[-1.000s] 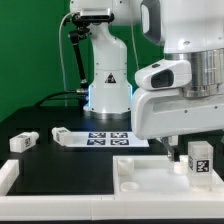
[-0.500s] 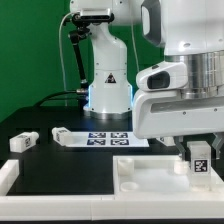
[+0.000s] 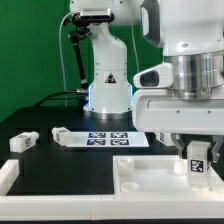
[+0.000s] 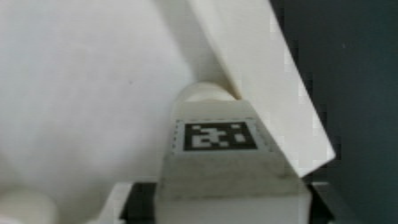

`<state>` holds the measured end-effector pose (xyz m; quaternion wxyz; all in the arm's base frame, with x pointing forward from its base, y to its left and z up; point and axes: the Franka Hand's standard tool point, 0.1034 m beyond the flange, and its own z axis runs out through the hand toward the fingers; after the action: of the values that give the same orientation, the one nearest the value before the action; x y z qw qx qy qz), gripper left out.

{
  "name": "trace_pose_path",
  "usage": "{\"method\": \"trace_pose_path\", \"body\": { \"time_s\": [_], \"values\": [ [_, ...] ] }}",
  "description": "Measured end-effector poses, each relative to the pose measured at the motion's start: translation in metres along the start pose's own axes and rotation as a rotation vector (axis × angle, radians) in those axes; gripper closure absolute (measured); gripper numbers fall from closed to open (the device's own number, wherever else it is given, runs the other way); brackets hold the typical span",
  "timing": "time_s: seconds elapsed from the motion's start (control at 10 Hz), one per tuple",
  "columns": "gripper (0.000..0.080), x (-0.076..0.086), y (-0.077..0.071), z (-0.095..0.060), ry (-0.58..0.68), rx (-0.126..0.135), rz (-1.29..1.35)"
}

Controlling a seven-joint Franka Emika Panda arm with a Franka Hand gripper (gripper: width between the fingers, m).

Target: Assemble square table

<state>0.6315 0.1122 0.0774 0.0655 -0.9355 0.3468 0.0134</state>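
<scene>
1. Nearest the viewer, on the exterior view's right, lies the square table top (image 3: pixel 150 180). It is a wide white plastic slab with a raised rim and a shallow recess near its left corner. It rests on the black table (image 3: pixel 60 165).
2. At the near left edge, a low white border rail (image 3: pixel 8 176) runs beside the black surface.
3. Just behind the near rim, over the right part of the table top, a short blocky white leg (image 3: pixel 198 158) stands upright. It shows a black-and-white square tag on the side facing the viewer. Whether its base touches the top I cannot tell.
4. Around that leg, the gripper (image 3: pixel 196 152) reaches down from above. In the wrist view the dark fingers (image 4: pixel 135 205) sit narrow against both sides of the leg (image 4: pixel 219 150), gripping it. The top's raised rim (image 4: pixel 249 90) runs just beside it.
5. Farther back on the left, a loose leg (image 3: pixel 22 142) lies on the black table, well apart from the top.
6. Beyond it, the marker board (image 3: pixel 108 138) lies flat.
7. Farthest back stands the robot base (image 3: pixel 108 75).
</scene>
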Motion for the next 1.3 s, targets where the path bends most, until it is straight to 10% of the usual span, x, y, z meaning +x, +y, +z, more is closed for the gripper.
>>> {"method": "trace_pose_path", "body": {
  "time_s": [0.2, 0.6, 0.8, 1.0, 1.3],
  "values": [
    [0.0511, -0.002, 0.003, 0.002, -0.022, 0.066, 0.327],
    [0.0509, -0.004, 0.002, 0.003, -0.038, 0.072, 0.518],
    [0.0509, -0.002, 0.003, 0.004, -0.106, 0.123, 0.78],
    [0.0489, -0.004, 0.002, 0.004, -0.094, 0.124, 0.692],
    [0.0186, -0.012, -0.009, 0.002, -0.039, 0.078, 0.195]
  ]
}}
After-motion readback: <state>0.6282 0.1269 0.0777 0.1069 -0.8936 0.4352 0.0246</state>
